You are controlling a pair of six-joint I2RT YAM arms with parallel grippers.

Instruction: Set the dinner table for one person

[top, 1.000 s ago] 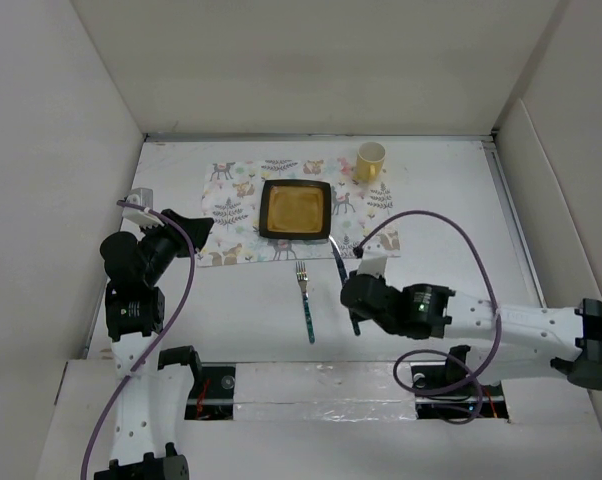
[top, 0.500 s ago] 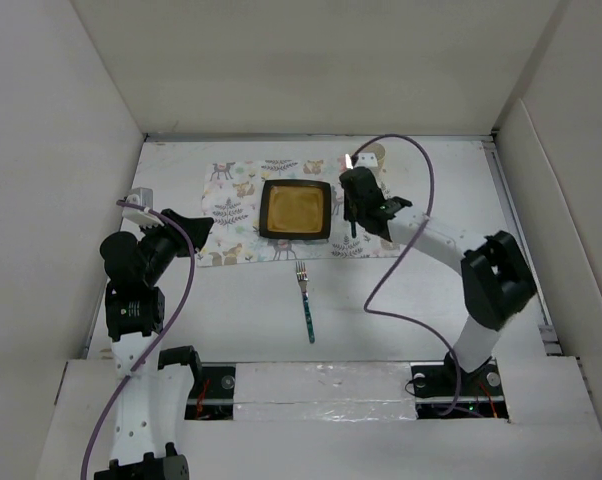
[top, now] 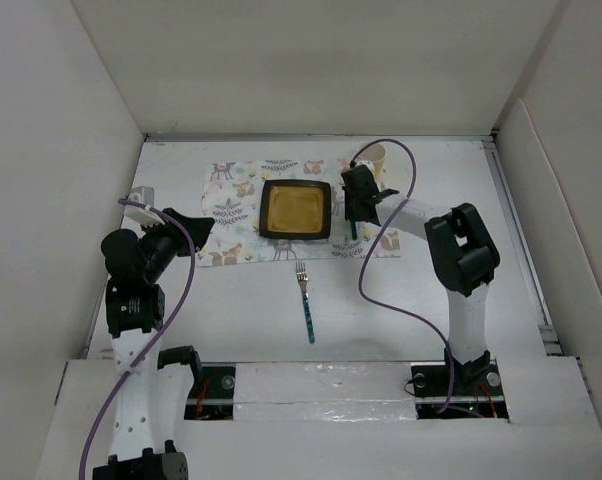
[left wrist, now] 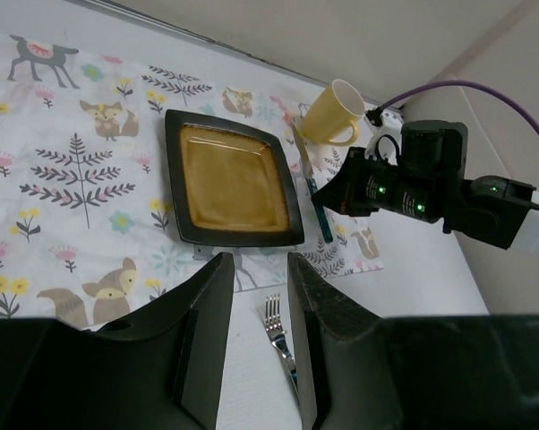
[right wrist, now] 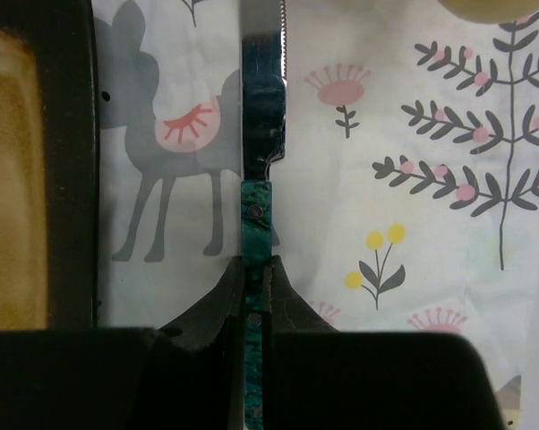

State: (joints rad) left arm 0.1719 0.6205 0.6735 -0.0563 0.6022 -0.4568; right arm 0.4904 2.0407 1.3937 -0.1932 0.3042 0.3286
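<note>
Beside the plate (top: 295, 209) on the mat (left wrist: 72, 179), my right claw (right wrist: 256, 269) pinches the knife (right wrist: 259, 116); mug's (left wrist: 328, 112) placed, fork (top: 305, 300) waits off-mat, left claw (left wrist: 258, 269) apart, empty.

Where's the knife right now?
In the right wrist view, the knife is pinched in the right gripper over the mat, just right of the plate, tip toward the mug.

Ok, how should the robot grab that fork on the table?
Probably by the teal handle of the fork, coming straight down from above and straddling its width. It lies flat, tines toward the placemat, and the handle is long and narrow.
</note>
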